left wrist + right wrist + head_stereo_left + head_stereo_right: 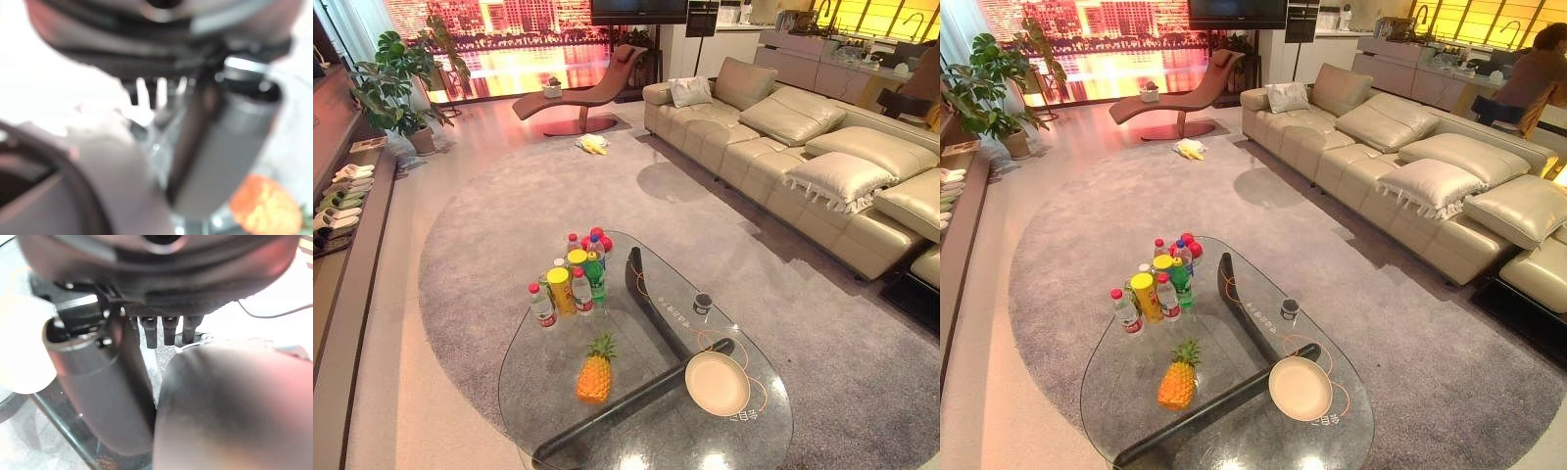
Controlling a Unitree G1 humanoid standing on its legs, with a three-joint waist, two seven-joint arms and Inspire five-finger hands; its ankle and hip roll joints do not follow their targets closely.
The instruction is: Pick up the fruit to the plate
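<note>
I see the pineapple lying on the glass coffee table, near its front edge, well apart from the cream plate that sits toward the table's right end. Behind the pineapple stands a cluster of bottles, and a small dark jar sits beyond the plate. My left hand shows blurred at close range with the pineapple past it; I cannot tell whether its fingers are curled. My right hand hangs with fingers straight, holding nothing, the plate beside it
</note>
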